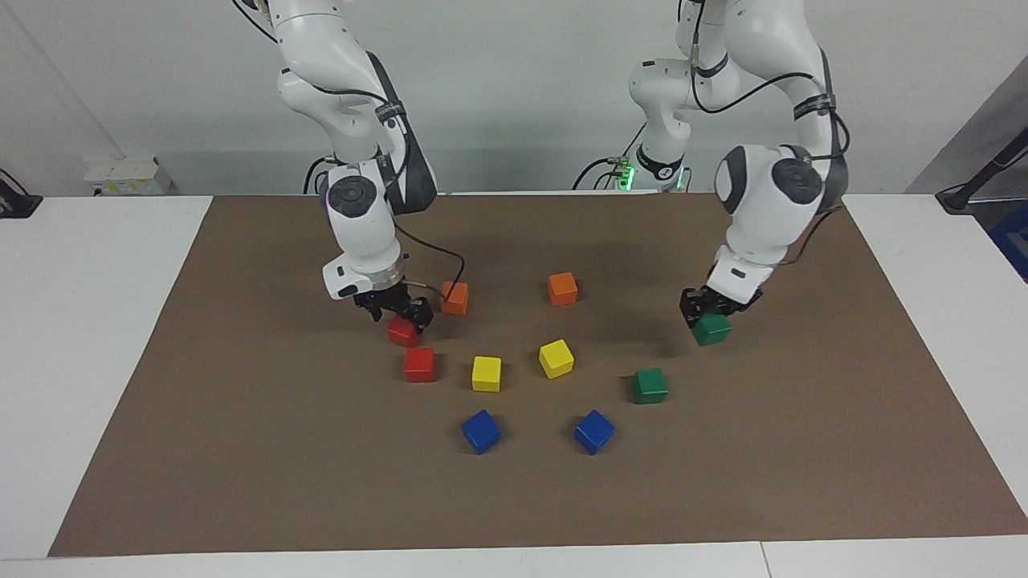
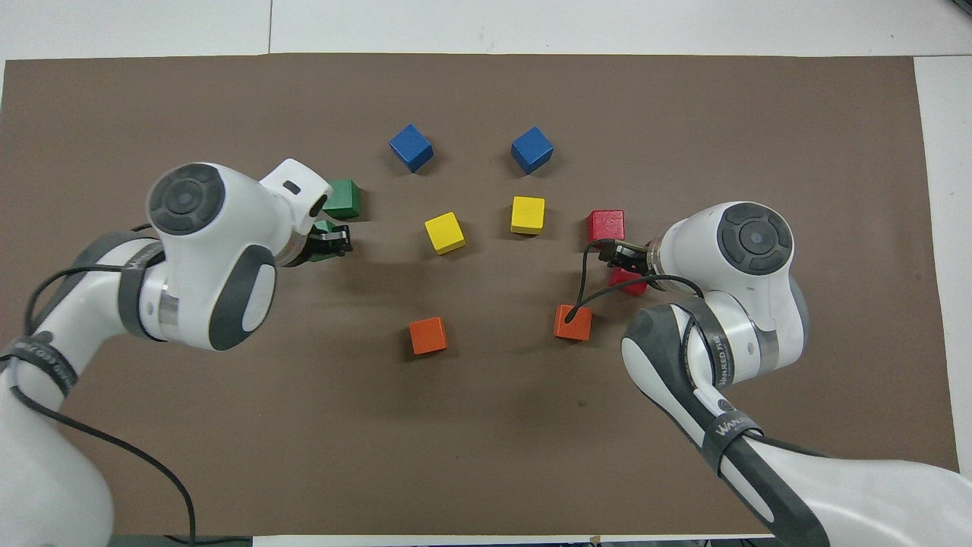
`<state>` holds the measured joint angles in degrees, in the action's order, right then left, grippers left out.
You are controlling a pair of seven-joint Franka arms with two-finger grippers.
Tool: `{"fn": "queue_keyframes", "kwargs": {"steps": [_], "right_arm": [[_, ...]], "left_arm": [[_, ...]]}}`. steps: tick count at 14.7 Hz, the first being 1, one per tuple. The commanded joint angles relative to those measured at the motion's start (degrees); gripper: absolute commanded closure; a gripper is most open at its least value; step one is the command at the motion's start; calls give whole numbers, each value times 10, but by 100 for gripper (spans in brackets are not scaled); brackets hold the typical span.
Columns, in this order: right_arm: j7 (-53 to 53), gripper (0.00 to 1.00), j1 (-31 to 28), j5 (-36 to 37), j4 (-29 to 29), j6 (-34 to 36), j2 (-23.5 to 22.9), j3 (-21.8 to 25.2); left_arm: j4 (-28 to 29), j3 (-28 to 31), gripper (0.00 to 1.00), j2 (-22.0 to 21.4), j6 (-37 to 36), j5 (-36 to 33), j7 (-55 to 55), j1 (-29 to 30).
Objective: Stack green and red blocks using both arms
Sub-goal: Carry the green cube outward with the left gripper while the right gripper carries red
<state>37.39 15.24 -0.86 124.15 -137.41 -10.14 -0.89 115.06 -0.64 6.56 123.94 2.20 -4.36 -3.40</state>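
The brown mat (image 1: 241, 482) has wide free room near its edges. The left gripper (image 1: 707, 315) holds one green block (image 1: 711, 330) above the mat, apart from the second green block (image 1: 650, 385). The right gripper (image 1: 401, 313), jaws wide, stands around a red block (image 1: 401, 331); another red block (image 1: 420, 364) lies just beside it.

**What we cannot see well**

From above, the left arm's big white wrist covers most of the green block (image 2: 325, 241) in the left hand (image 2: 334, 243). The right hand (image 2: 624, 258) covers most of one red block (image 2: 630, 282). Both arms are cut off at the picture edges. The worktop (image 1: 104, 385) runs past the sides of both pictures.
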Motion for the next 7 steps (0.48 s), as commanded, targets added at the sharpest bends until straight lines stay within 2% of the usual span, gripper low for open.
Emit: {"fn": "queue_keyframes", "kwargs": {"steps": [1,3,5,6,7], "right_arm": [[3,0,-1,-5,21,-24,6,-3],[1,0,-1,-5,22,-24,4,-3],[-7,0,-1,-5,22,-24,0,-3],[-17,8,-1,-5,22,-24,0,-3],[-24,25,-1,-5,22,-23,0,-3]], "left_arm": [[20,-8,100,-8,3,-7,119,99],[30,-8,100,-4,26,-7,190,144],[49,-8,100,-1,52,-7,214,176],[62,-8,100,0,78,-7,230,182],[73,-8,100,2,101,-7,244,183]]}}
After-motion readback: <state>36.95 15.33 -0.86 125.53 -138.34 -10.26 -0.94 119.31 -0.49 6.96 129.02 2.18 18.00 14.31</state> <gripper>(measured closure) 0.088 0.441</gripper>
